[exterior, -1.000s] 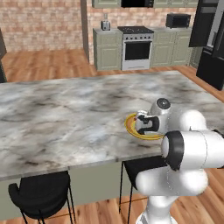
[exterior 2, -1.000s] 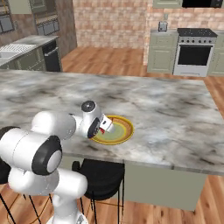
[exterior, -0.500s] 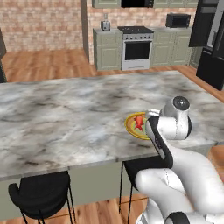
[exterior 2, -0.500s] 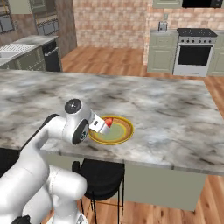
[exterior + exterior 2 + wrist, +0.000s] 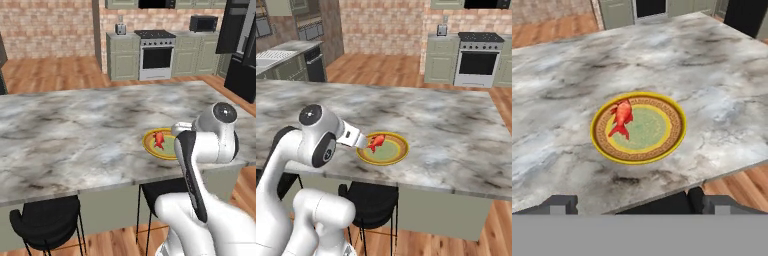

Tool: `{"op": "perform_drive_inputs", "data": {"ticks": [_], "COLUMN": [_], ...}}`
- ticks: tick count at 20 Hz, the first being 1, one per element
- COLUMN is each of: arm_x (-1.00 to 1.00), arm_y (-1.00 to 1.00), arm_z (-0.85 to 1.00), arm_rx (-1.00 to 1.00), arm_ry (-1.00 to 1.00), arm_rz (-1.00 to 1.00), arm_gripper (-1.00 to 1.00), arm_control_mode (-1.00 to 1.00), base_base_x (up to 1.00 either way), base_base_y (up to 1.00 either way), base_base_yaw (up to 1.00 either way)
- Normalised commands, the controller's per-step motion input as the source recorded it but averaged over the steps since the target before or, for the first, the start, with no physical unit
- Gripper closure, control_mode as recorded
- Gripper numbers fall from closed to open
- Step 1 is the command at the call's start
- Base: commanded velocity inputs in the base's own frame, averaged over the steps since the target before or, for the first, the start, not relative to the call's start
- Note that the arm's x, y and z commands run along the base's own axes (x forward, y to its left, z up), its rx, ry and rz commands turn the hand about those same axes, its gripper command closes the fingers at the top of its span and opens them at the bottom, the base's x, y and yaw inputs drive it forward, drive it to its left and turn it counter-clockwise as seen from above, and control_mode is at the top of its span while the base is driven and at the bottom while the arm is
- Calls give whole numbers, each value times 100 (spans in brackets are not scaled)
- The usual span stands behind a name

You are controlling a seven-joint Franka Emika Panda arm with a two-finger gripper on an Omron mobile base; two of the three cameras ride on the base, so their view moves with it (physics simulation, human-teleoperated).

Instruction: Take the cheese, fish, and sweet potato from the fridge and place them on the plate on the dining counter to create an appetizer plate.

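Note:
The red-orange fish (image 5: 622,117) lies on the left half of the yellow-rimmed plate (image 5: 677,125), tail toward me. The plate (image 5: 150,145) sits near the front edge of the marble dining counter (image 5: 75,130), with the fish (image 5: 159,139) on it. My gripper (image 5: 639,205) is open and empty, held back over the counter's near edge, short of the plate. From the right base view the gripper (image 5: 362,143) points at the fish (image 5: 376,141) and plate (image 5: 398,152) from the left. Cheese and sweet potato are out of view.
Black stools (image 5: 47,225) (image 5: 371,200) stand under the counter's near edge. A stove (image 5: 156,55) and green cabinets line the back wall. The black fridge (image 5: 240,50) stands at the far right. My own arm (image 5: 200,150) covers the plate's right side in the left base view.
The gripper has let go of the fish, which now lies on the plate. The hand has drawn back from over the plate toward the counter's edge, and the arm has risen.

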Motion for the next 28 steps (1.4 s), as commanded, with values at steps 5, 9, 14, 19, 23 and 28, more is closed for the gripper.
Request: {"op": "perform_drive_inputs", "data": {"ticks": [5,9,14,19,23,28], "arm_x": [-60,-72,-69,-24,8,0], "arm_y": [45,17,0,0,0,0], "arm_z": [44,0,0,0,0,0], "arm_rx": [0,0,2,0,0,0], "arm_ry": [-7,-28,-27,-8,0,0], "arm_rz": [9,7,11,3,0,0], "arm_gripper": [-100,-100,-100,-100,-100,-100], "arm_control_mode": [-100,-100,-100,-100,100,100], "base_base_x": [0,0,0,0,0,-19], "base_base_y": [0,0,0,0,0,-15], "base_base_yaw": [0,0,0,0,0,-15]}}
